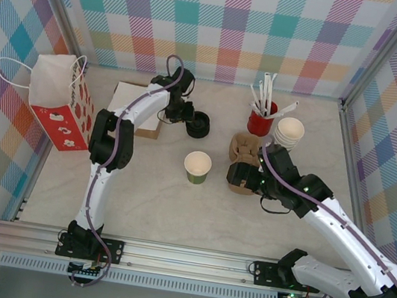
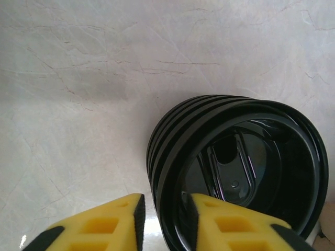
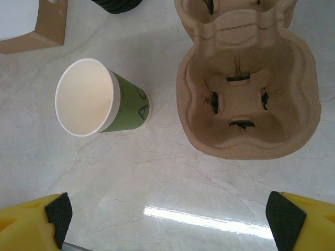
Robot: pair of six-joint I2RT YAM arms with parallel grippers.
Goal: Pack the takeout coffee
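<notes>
Progress early: olive-green paper cup (image 1: pixel 197 165) stands lidless mid-worktop, just beside the empty brown pulp carrier (image 3: pixel 248 104). Left gripper (image 2: pixel 166 212) straddles the rim of the black plastic lid stack (image 2: pixel 235 172) toward the far edge. Right gripper (image 3: pixel 167 225) hangs spread wide above cup and carrier. Capping and seating apparently remain.

Black lids (image 2: pixel 235 178) gleaming here, glossy ribbed plastic, and the table (image 2: pixel 78 104) under them has a smooth, marble-look top with a soft sheen. Now the paper cup (image 3: pixel 86 99): matt, olive-green outside, plain cream inside. And the cup carrier (image 3: pixel 301 99) is rough, fibrous moulded pulp, a dull brown throughout.
</notes>
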